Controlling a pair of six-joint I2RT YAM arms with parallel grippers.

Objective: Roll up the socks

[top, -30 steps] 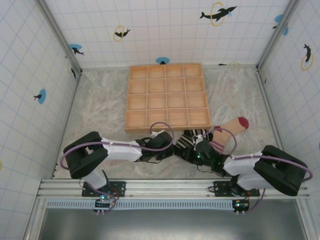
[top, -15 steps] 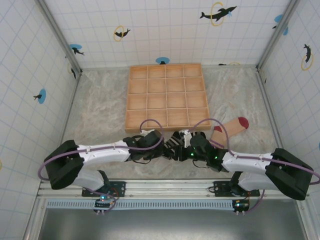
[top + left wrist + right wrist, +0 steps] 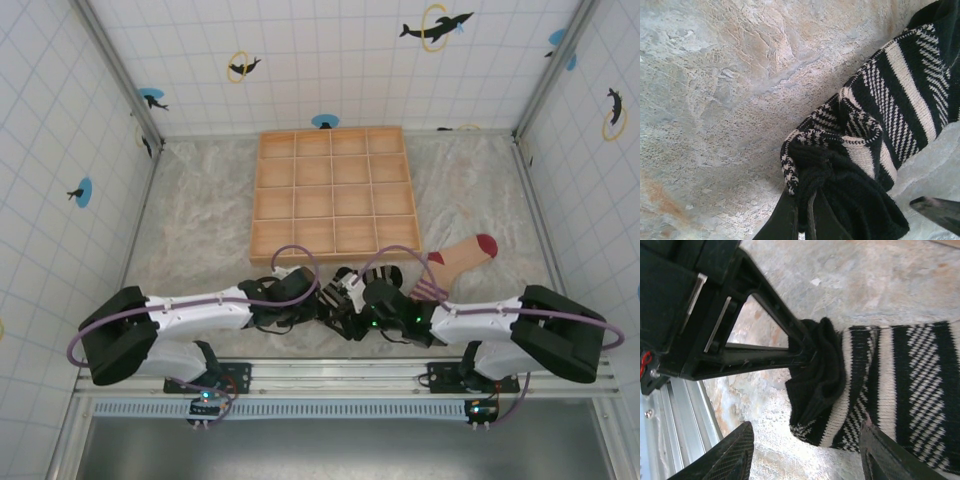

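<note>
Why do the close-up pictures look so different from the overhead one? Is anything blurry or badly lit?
Top view: even, soft light, weak shadows, sharp throughout; the walls splay outward, a wide-lens effect. Left wrist view: striped sock and table crisp; the left tool at the bottom edge is dark, detail lost. Right wrist view: knit sharp, the right tool's fingers in shade.

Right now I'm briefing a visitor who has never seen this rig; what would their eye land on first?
Probably the black-and-white striped sock, front and centre, its black end bunched and pinched in the left hand, while the right hand stands open astride it. Next comes the tan sock with its dark red toe, lying just to the right, and the wooden grid tray behind them.
</note>
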